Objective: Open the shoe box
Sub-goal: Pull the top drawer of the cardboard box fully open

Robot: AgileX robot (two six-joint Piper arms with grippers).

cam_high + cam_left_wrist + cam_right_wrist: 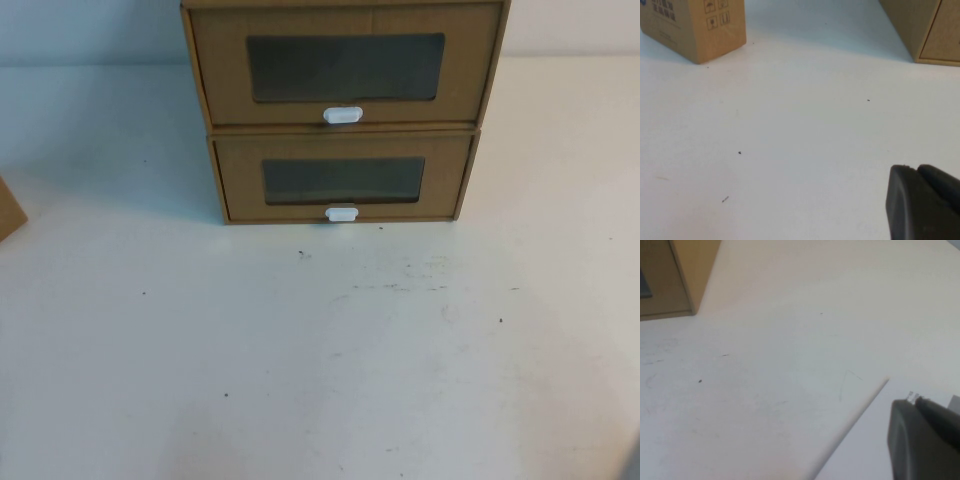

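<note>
Table (320,380): white, matte, marked with dark specks (302,254) and faint scuffs (400,288). Wall (90,30): pale, plain, behind the far side. Table edge (860,405) shows in the right wrist view (the surface beyond it cannot be identified). Light: soft, even.

White table (320,400), viewed from above. Its surface is marked by scattered dark specks (303,254) and, right of centre, by a band of faint grey scuffs (400,288). A pale wall (90,30) is seen behind it. A brown carton (8,208) is set on the table at far left and is cut off by the frame. Handling symbols (716,14) and blue lettering (662,7) are printed on its sides. A thin angled line (847,377) is drawn near a white, box-like object, shown in the right wrist view.
</note>
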